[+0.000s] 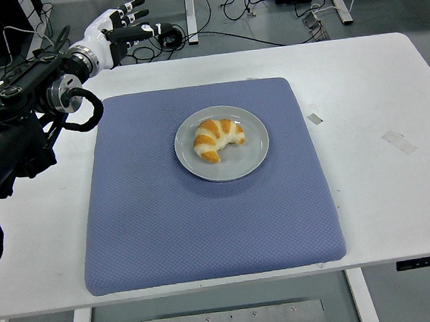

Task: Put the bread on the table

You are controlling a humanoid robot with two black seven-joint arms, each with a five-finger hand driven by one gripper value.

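You have everything left: the bread [217,139] sits on the plate [254,159], your left robot hand [123,33] empty, spread at eleven o'clock

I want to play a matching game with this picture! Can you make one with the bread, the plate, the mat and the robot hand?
Things:
1. bread
2. plate
3. mat
4. left hand

Places:
A. on the white table
B. on the plate
C. up past the table's far edge, left of the middle
D. in the middle of the mat

Pairs: 1-B, 2-D, 3-A, 4-C
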